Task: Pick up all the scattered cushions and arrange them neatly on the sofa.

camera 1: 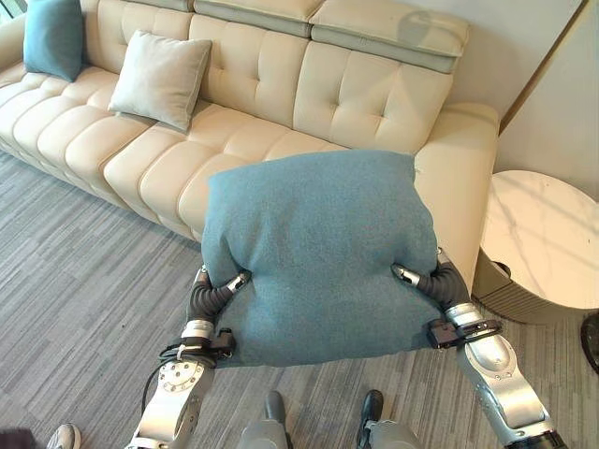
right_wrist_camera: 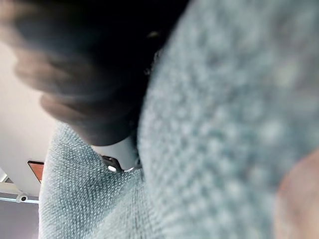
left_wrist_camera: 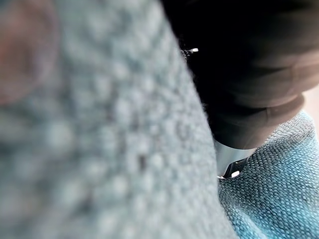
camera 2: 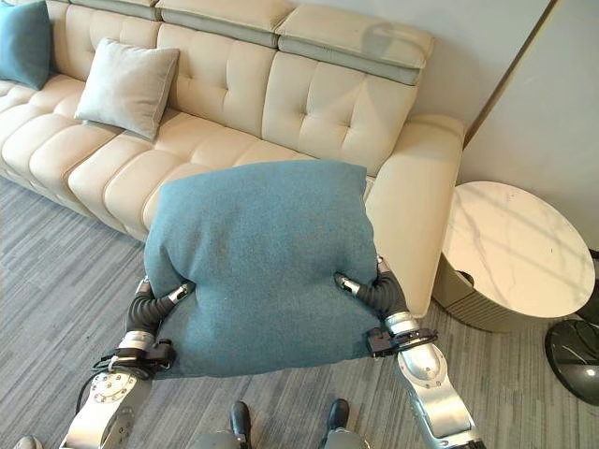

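While the cream sofa (camera 1: 281,112) waits beyond both hands, the big teal cushion (camera 1: 314,253) hangs between them, soft, light, yielding; squeezing its side edges suits it. Left hand (camera 1: 220,292) and right hand (camera 1: 426,278) curl into the fabric.

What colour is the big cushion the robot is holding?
Teal blue cushion, best in the left eye view.

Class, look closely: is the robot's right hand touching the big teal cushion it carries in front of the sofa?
Touching. In the left eye view the right hand presses into the side of the teal cushion, denting the fabric, with no gap between them.
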